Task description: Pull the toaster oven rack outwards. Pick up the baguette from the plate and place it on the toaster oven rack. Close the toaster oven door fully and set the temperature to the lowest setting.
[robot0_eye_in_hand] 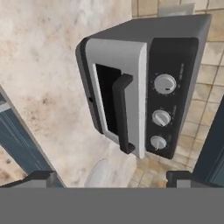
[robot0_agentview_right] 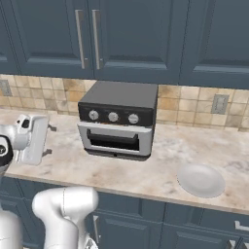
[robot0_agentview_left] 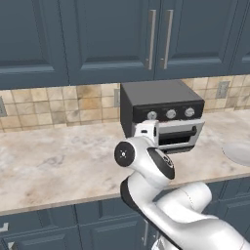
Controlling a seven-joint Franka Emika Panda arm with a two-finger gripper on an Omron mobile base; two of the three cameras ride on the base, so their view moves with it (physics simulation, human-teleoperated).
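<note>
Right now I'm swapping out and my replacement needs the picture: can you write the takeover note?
Claw: open, empty, held off the toaster oven, facing its front.
Toaster oven door: looks slightly ajar, handle untouched. Rack not pulled out.
Plate: on the counter to the oven's right, apparently bare; I can't spot the baguette.
Knobs: three on the black strip, settings unreadable.
Done: nothing visible.
Left: open door, pull rack, find and load baguette, shut door, turn temperature to lowest.
</note>
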